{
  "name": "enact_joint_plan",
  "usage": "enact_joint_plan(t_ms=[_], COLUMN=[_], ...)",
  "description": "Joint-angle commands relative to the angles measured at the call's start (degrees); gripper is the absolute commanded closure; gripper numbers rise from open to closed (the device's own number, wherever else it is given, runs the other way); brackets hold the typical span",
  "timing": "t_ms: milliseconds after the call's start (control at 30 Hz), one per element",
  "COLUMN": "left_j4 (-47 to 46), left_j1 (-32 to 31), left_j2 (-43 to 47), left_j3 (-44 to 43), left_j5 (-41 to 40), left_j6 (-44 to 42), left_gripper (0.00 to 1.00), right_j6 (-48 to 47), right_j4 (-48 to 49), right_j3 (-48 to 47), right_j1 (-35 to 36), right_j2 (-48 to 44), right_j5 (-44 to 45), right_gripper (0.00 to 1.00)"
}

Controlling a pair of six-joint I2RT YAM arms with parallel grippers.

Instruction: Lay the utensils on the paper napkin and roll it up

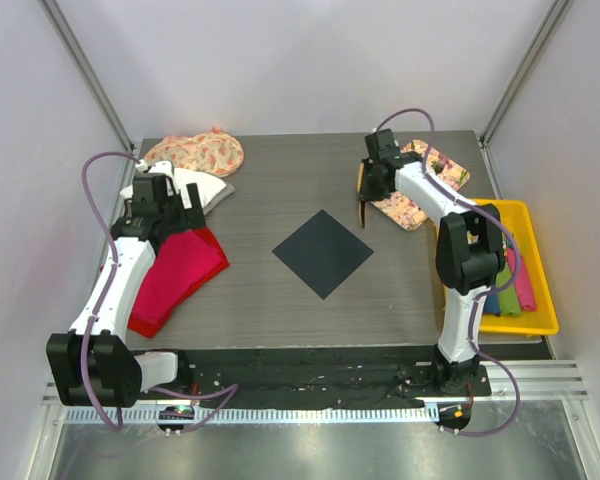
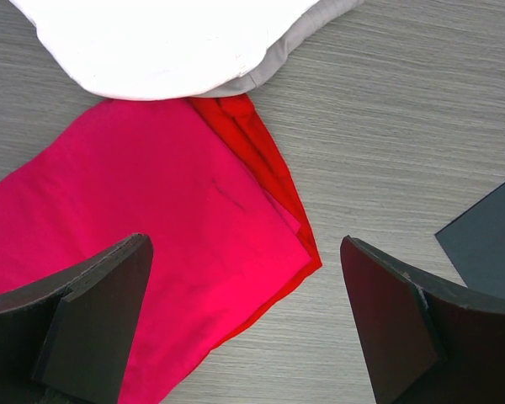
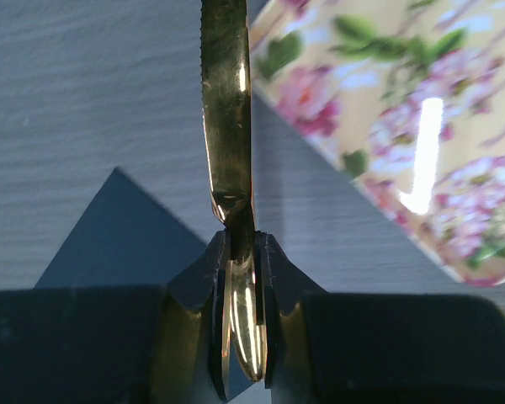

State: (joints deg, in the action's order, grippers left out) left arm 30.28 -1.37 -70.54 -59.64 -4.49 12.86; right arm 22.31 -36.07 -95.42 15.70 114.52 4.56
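A thin square sheet of very dark navy paper napkin is laid flat at the middle of the grey wood-grain worktop, turned so its corners point like a diamond; nothing is seen on it. A slim golden-tan knife with a serrated edge is clamped by its handle between the pressed-together fingers of the right gripper. In the top view the knife is held off the far right side of the napkin, just beside a floral patterned tray; whether its tip touches the worktop cannot be told.

The left gripper is spread wide and holds nothing, and is poised over the edge of a crumpled red cloth, with a white folded cloth beyond it. A floral cloth is seen at the far left. A yellow plastic tray with coloured cloths is set at the right edge.
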Motion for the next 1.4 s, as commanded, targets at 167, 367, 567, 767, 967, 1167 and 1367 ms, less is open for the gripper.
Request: enact_joint_plan(t_ms=[167, 367, 567, 767, 967, 1167, 1367], left_j4=[-1.1, -1.98, -2.07, -2.42, -2.42, -2.42, -2.33], left_j1=[0.22, 0.22, 0.14, 0.14, 0.14, 0.22, 0.22], left_j2=[1.02, 1.72, 2.08, 2.34, 2.43, 2.08, 2.34], left_j3=[-0.31, 1.18, 1.72, 2.16, 2.33, 1.98, 1.98], left_j5=[0.45, 0.27, -0.08, -0.08, -0.52, -0.17, -0.52], left_j6=[2.08, 2.69, 2.96, 2.96, 3.04, 3.04, 2.87], left_gripper=[0.0, 0.0, 0.0, 0.0, 0.0, 0.0, 0.0], right_j6=[8.1, 11.53, 14.52, 14.26, 14.08, 14.7, 15.84], right_j4=[1.8, 1.27, -0.04, -0.05, 0.21, 0.48, 0.22], right_j3=[4.62, 4.54, 2.87, 2.78, 4.36, 4.98, 4.19], right_j1=[12.24, 17.42, 20.77, 22.97, 22.97, 22.97, 22.97], right_j2=[-5.18, -2.55, 0.09, 1.32, 0.71, 0.97, 2.46], right_j5=[2.56, 5.19, 8.53, 9.42, 11.43, 11.79, 12.58], right_gripper=[0.99, 0.99, 0.99, 0.99, 0.99, 0.99, 0.99])
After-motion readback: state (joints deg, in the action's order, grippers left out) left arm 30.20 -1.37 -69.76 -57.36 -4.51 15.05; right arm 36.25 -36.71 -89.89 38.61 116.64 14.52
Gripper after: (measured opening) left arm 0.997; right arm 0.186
